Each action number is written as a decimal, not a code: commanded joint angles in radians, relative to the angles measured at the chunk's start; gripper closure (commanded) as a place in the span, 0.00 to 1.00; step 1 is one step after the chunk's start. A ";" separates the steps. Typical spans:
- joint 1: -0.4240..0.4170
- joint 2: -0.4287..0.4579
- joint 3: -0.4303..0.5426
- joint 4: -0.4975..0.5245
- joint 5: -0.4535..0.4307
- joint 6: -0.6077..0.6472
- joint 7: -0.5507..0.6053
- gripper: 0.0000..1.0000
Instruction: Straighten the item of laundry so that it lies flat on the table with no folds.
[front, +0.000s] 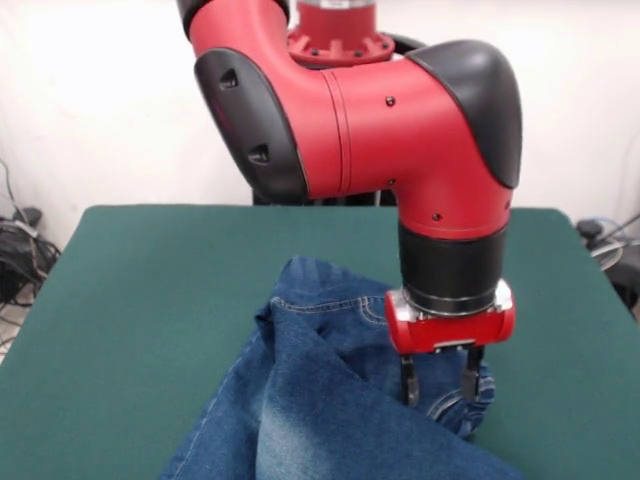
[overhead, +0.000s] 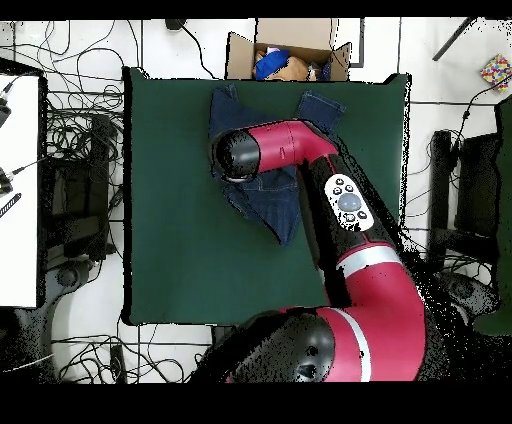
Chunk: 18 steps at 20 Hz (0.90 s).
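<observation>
The blue denim jeans (front: 320, 400) lie crumpled on the green table (front: 150, 300), with one part folded over another and a ridge running through the middle. In the front view my gripper (front: 438, 385) points straight down at the jeans' right edge. Its two fingers (front: 408, 382) are apart, with their tips at the cloth. In the overhead view the jeans (overhead: 275, 205) lie at the table's (overhead: 180, 250) far middle, with both legs (overhead: 322, 105) reaching the far edge. The arm's wrist (overhead: 245, 152) hides the gripper there.
An open cardboard box (overhead: 290, 50) with coloured things in it stands just beyond the table's far edge in the overhead view. Cables lie on the floor around the table. A white bench (overhead: 20, 190) stands at the left.
</observation>
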 joint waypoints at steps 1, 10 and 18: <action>0.038 -0.035 -0.065 0.127 0.043 -0.067 0.181 0.00; 0.083 -0.121 -0.096 0.251 0.088 -0.110 0.254 0.00; 0.102 -0.112 -0.145 0.257 0.100 -0.153 0.227 0.00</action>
